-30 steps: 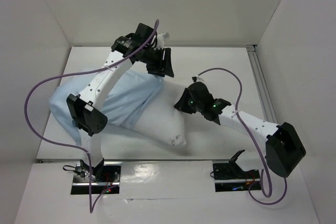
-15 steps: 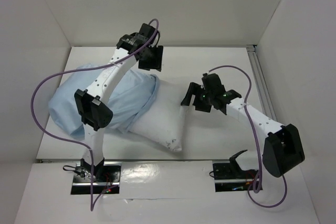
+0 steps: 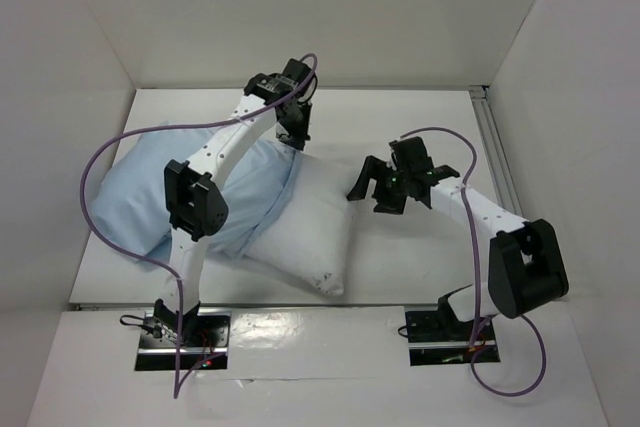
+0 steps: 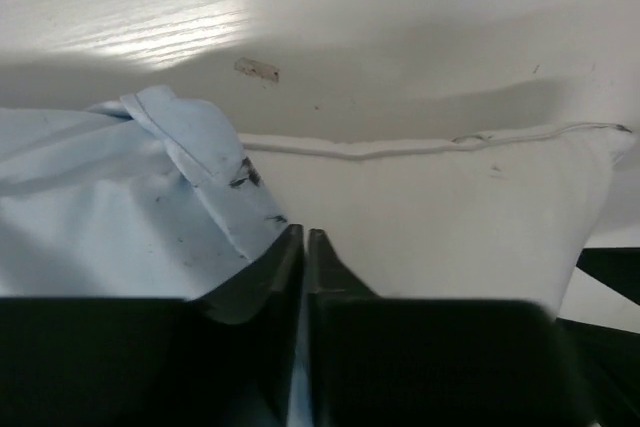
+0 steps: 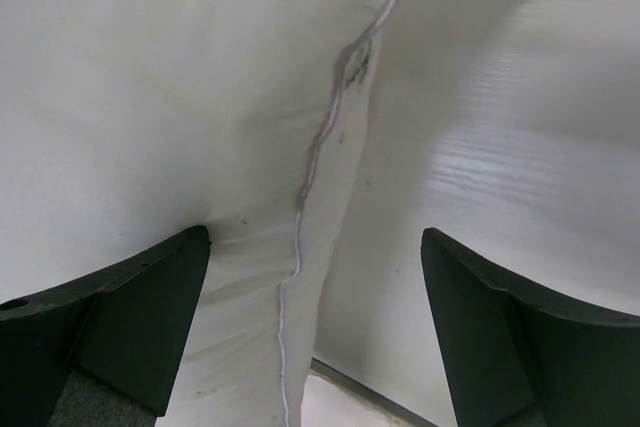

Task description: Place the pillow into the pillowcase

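Observation:
The plump white pillow lies mid-table with its left end inside the pale blue pillowcase. My left gripper sits at the far corner of the pillowcase's mouth. In the left wrist view its jaws are pressed together with a thin blue strip of the pillowcase between them, next to the pillow. My right gripper stands open at the pillow's right edge. In the right wrist view the wide-spread right gripper straddles the seamed edge of the pillow without pinching it.
White walls enclose the table on the left, back and right. An aluminium rail runs along the right side. Purple cables loop over both arms, one sweeping out past the pillowcase's left.
My left gripper came down onto the pillowcase's mouth and shut. My right gripper opened wide, let the pillow go and drew off to its right edge. The pillow settled flatter.

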Controlling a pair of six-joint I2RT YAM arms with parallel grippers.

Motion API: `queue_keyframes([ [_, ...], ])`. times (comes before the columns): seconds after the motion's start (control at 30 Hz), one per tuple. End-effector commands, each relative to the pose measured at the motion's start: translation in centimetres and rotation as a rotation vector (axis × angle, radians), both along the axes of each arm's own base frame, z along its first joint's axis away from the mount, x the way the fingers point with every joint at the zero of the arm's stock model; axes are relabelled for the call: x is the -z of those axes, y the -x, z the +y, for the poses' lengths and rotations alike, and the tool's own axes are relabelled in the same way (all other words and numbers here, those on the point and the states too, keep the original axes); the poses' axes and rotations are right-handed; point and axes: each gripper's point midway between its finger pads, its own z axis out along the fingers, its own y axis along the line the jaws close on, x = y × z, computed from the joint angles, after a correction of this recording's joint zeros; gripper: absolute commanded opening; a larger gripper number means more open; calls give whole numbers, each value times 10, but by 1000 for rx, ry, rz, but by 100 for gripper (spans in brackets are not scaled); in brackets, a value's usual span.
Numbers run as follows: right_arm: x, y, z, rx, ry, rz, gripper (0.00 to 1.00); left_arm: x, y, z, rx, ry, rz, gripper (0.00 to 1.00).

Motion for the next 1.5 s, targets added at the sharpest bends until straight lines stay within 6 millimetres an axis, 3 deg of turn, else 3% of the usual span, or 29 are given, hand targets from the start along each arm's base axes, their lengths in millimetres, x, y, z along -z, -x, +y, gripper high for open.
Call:
queue_keyframes([
  [0.0, -18, -12, 23, -86, -112, -63, 94, -21, 4, -11, 39, 67, -15, 16],
  [0.03, -16, -10, 30, -85, -138, -44, 94, -28, 3, -13, 44, 82, -26, 2],
  [0.1, -22, -12, 49, -127, -207, -78, 94, -33, 10, -26, 80, 127, -13, 0],
  [0.13, -18, -13, 56, -115, -234, -59, 90, -39, 13, -28, 101, 146, -17, 0],
  [0.2, -33, -24, 73, -143, -311, -114, 81, -49, 21, -42, 147, 210, -10, 0],
  [0.23, -35, -28, 81, -132, -335, -106, 74, -63, 20, -49, 170, 259, -45, 0],
  [0.27, -54, -40, 86, -133, -368, -166, 46, -73, 22, -57, 197, 306, -59, 0],
  [0.3, -58, -46, 89, -127, -381, -175, 30, -88, 31, -73, 241, 391, -54, 0],
  [0.33, -69, -51, 92, -123, -399, -195, 19, -94, 30, -81, 268, 432, -67, 0],
  [0.37, -85, -64, 88, -102, -415, -231, 11, -115, 31, -89, 270, 471, -112, 0],
  [0.4, -90, -67, 88, -93, -409, -236, 4, -125, 30, -90, 275, 482, -138, 0],
  [0.47, -91, -71, 82, -79, -387, -234, 4, -126, 17, -71, 176, 391, -191, 0],
  [0.53, -82, -68, 74, -74, -329, -227, 4, -124, 7, -36, 28, 278, -233, 2],
  [0.57, -78, -63, 72, -79, -318, -220, 4, -118, -7, -3, -91, 160, -281, 20],
  [0.6, -68, -58, 68, -75, -297, -205, 4, -105, -8, 13, -142, 98, -270, 38],
  [0.67, -58, -55, 65, -64, -283, -188, 7, -101, -11, 40, -209, 17, -277, 71],
  [0.7, -56, -51, 64, -69, -275, -182, 7, -96, -11, 50, -231, -18, -269, 85],
  [0.73, -47, -48, 62, -64, -243, -170, 7, -95, -10, 56, -245, -47, -269, 89],
  [0.77, -46, -50, 60, -55, -235, -174, 7, -93, -7, 66, -265, -94, -265, 89],
  [0.9, -40, -42, 56, -58, -200, -169, 4, -73, -5, 74, -290, -136, -211, 84],
  [1.07, -36, -39, 57, -64, -182, -160, 4, -54, -3, 62, -234, -113, -147, 73],
  [1.2, -36, -41, 57, -72, -177, -166, 4, -45, -2, 49, -191, -70, -107, 53],
  [1.27, -32, -41, 57, -71, -174, -157, 4, -37, 1, 48, -185, -75, -82, 48],
  [1.47, -32, -41, 57, -71, -174, -157, 4, -20, 10, 42, -210, -88, -42, 48],
])
